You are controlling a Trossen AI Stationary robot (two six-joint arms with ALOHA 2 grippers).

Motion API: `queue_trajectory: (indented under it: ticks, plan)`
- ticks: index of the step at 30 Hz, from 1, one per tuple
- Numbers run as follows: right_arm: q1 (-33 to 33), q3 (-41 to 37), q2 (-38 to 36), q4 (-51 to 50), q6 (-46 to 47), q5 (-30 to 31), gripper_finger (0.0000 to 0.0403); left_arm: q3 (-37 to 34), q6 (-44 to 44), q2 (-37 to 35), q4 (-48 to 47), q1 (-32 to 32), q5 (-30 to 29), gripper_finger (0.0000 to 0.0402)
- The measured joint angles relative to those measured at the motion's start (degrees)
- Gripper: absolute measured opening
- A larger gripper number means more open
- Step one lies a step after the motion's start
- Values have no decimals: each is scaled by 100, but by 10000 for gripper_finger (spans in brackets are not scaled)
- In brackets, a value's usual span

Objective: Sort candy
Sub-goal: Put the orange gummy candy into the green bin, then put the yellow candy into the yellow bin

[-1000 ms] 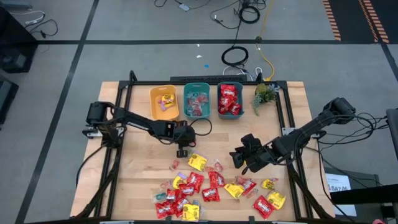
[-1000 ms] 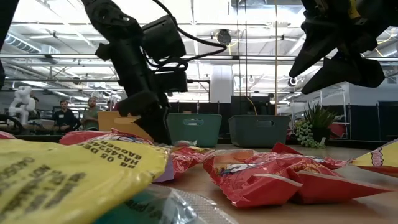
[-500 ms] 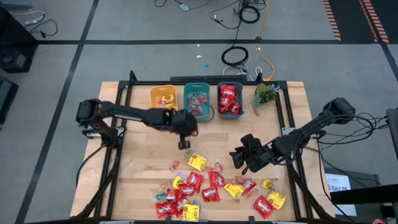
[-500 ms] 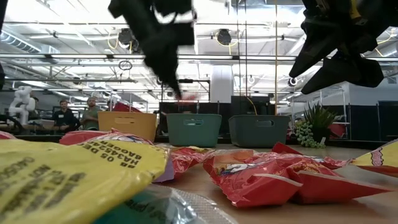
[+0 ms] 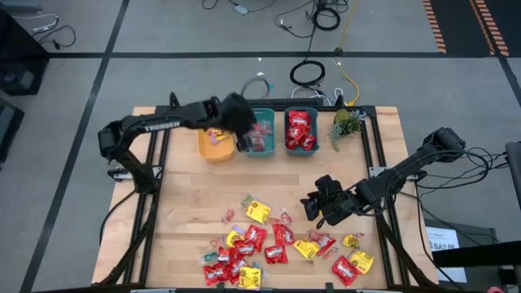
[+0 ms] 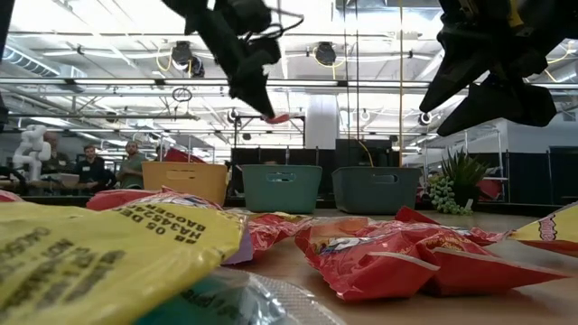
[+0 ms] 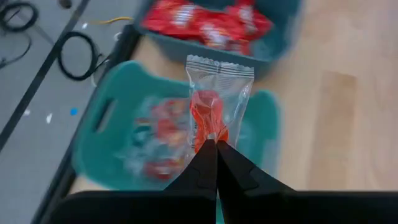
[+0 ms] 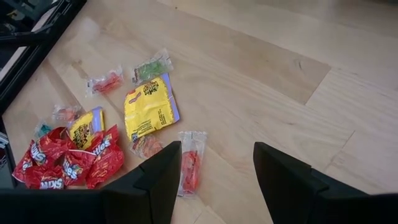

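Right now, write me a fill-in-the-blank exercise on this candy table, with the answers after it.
1. The left tool is shut on a clear-wrapped ____ candy.
2. That candy hangs above the middle, ____-coloured bin.
3. The bin nearest the plant holds ____ packets.
4. The right tool hovers with its fingers ____ over bare table beside the loose candy pile.

Answers: red; teal; red; open
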Motion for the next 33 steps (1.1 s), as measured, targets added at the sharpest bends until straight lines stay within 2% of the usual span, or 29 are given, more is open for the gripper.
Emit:
queue_trajectory:
  ticks: [3,6,16,28,30,33]
  plan:
    - [-4,0,0,0,1,0,192,3,-10,74,43,423,139,4]
    - [-20,0,0,-2,2,0,192,1,-33,131,86,632,320,24]
    - [-156,0,0,-58,-15,-4,192,2,4,148,330,686,425,113]
    - [-157,0,0,4,128,-29,192,2,-321,33,239,454,494,120]
    - [-164,0,0,2,-110,-31,192,2,-334,-16,83,312,537,120]
    - [-204,0,0,16,-937,-13,192,-12,-336,-120,-124,69,548,121]
